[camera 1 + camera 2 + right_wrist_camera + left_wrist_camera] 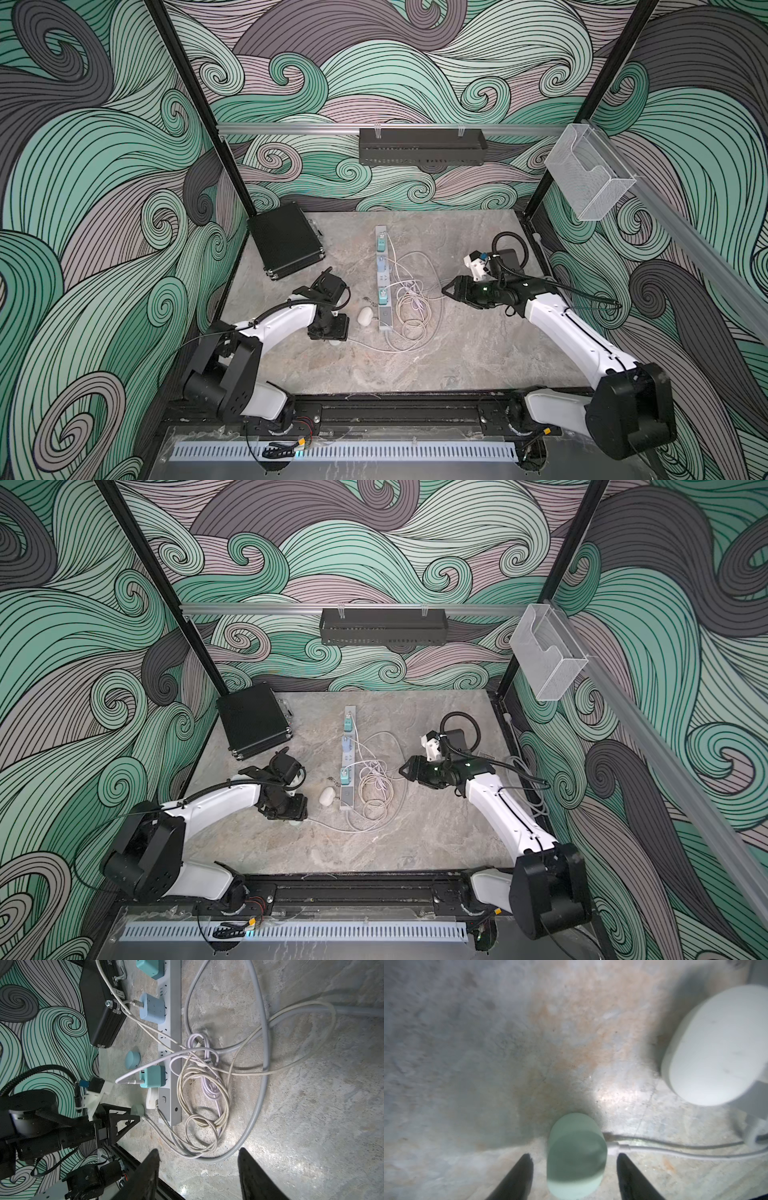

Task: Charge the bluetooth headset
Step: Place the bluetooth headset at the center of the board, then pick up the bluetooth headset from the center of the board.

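So the grey marble table (478, 353) took up most of both top views, with a black case (286, 241) at its far left corner. Down the middle lay a grey power strip (385, 320) with chargers plugged in, and a messy tangle of cables (411, 309) just right of it. Right gripper (198, 1153) hung over the table by that tangle, fingers apart, holding nothing. Left gripper (573, 1156) pointed down near the strip's front end, jaws spread. The mint green headset case (575, 1136) sat on the table between them with a gap on either side, so not gripped. A white cable (618, 1147) met the case's side. A white pod (716, 1047) sat close by, just beside the strip
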You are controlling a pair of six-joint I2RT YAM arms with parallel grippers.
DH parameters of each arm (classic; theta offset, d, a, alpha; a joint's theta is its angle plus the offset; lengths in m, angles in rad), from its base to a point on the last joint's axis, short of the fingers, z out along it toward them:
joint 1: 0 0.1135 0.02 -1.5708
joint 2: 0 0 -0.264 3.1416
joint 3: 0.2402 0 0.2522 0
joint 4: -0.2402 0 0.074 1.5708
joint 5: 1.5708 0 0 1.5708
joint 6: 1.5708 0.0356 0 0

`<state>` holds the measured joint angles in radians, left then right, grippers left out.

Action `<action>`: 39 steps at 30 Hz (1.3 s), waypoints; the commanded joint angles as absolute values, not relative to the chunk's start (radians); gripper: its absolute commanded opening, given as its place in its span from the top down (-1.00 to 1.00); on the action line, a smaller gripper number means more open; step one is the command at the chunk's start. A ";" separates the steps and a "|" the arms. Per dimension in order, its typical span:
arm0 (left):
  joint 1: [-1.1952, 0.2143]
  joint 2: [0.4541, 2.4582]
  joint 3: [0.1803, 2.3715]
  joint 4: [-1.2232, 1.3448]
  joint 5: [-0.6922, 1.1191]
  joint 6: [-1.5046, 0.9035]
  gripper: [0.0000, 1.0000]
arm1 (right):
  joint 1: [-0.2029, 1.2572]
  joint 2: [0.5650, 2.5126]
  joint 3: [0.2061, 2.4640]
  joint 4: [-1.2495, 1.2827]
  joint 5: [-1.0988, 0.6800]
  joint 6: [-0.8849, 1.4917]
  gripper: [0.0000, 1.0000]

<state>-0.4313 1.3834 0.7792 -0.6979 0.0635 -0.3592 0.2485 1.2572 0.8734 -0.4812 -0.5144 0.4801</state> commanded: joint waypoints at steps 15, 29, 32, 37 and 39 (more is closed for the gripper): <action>-0.187 1.374 1.031 -0.726 0.065 0.132 -0.24 | 0.302 1.316 0.829 -0.299 -0.522 0.724 -0.14; -0.173 1.673 1.251 -0.734 0.151 0.606 -0.19 | 0.304 1.378 0.890 -0.354 -0.628 0.628 -0.14; -0.167 1.730 1.294 -0.773 0.144 0.664 -0.18 | 0.303 1.393 0.888 -0.354 -0.649 0.616 -0.13; -0.161 1.794 1.342 -0.843 0.135 0.753 -0.21 | 0.304 1.409 0.888 -0.378 -0.657 0.608 -0.13; -0.159 1.814 1.360 -0.871 0.141 0.767 -0.22 | 0.304 1.418 0.891 -0.373 -0.658 0.608 -0.13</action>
